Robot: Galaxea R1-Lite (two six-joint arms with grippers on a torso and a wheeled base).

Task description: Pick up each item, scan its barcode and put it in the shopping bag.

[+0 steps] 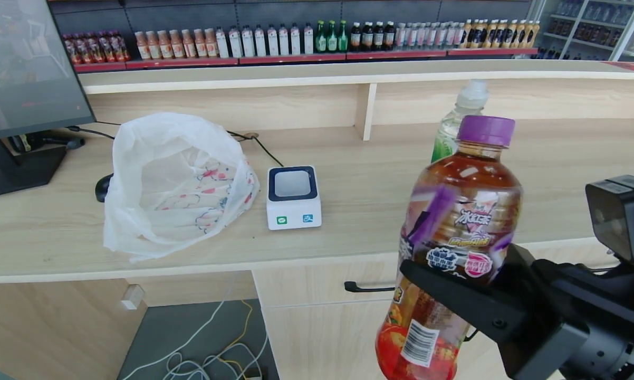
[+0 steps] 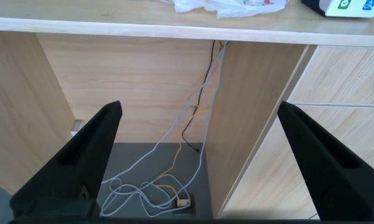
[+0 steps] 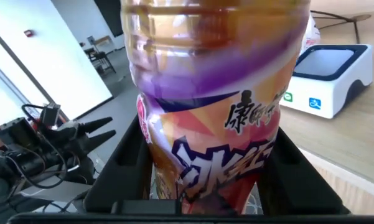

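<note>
A tea bottle (image 1: 457, 232) with a purple cap and a purple-orange label hangs in the air in front of the counter's front edge, at the right. My right gripper (image 1: 446, 287) is shut on its lower half; its barcode (image 1: 420, 343) faces the head camera. In the right wrist view the bottle (image 3: 218, 106) stands between the black fingers (image 3: 121, 165). The white scanner (image 1: 293, 196) with a dark-framed window sits mid-counter, and the open white shopping bag (image 1: 177, 182) stands to its left. My left gripper (image 2: 199, 168) is open, low in front of the counter, with nothing between its fingers.
A clear bottle (image 1: 457, 119) with a white cap and green label stands on the counter (image 1: 359, 174) behind the held one. A monitor (image 1: 27, 68) and mouse (image 1: 102, 187) are at the left. Cables (image 2: 168, 180) lie on the floor under the counter. A drawer handle (image 1: 367, 287) juts out below.
</note>
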